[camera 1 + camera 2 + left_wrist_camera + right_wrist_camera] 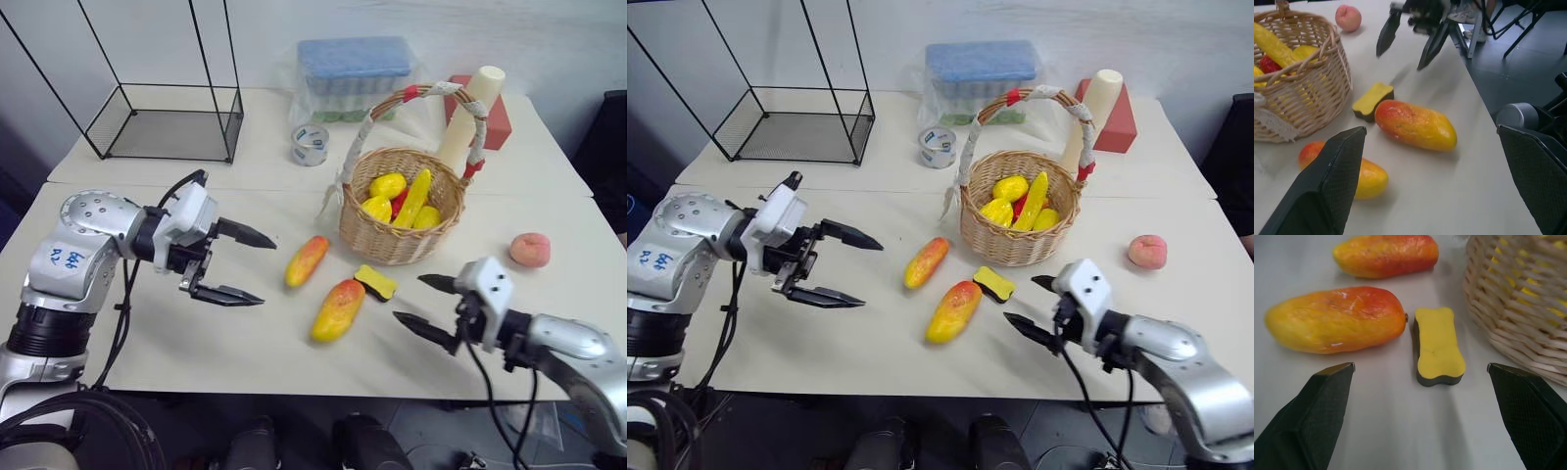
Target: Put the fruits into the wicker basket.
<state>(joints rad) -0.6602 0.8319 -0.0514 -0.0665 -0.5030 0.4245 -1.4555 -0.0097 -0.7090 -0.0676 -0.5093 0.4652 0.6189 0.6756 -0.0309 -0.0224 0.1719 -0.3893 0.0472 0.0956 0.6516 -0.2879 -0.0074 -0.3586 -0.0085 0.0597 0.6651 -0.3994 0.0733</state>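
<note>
The wicker basket (1520, 308) is blurred and cut off by the frame edge in the right wrist view. A red piece (400, 203) among the yellow fruits inside it is mostly hidden. The label on the tape roll (310, 144) is too small to read.

Bright, even overhead light; soft shadows beneath the mangoes (1337, 318). Motion blur smears the right gripper (1408, 36) and wicker basket (1518, 308).

blue handwriting on left arm (67, 258), not legible
</note>
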